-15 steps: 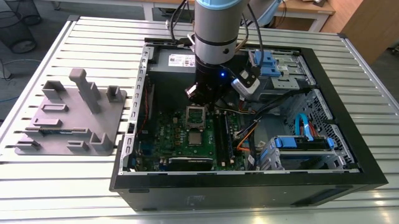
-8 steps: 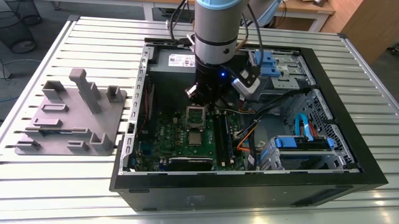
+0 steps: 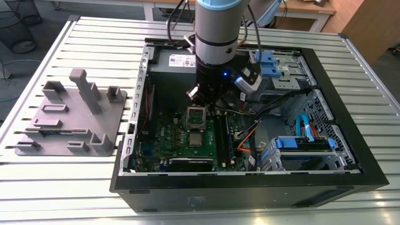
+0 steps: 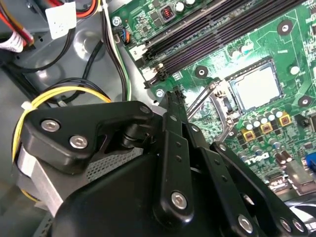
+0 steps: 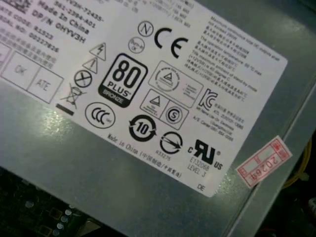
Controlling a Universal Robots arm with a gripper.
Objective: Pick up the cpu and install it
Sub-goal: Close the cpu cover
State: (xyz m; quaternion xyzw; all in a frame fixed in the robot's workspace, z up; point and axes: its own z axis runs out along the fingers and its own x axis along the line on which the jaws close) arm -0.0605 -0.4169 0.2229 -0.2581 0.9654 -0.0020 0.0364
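Desk: a big metal desk made of long slats carries everything.
Computer case: a black computer case lies open on the desk, with its insides facing up.
Gray holder: a gray holder of plastic blocks sits beside the case, on the exterior view's left.
Green board: the green board lies flat in the bottom of the case.
Tool: the tool hangs low over the green board, just by the socket frame. It is closed, and it holds nothing.
Socket frame: the dark metal socket frame is flipped open.
Cpu: the cpu, a small silvery square, lies flat in its place on the green board, apart from the tool.
How far along: I think the cpu is already in. The frame is not yet shut over it, so the job looks nearly done.
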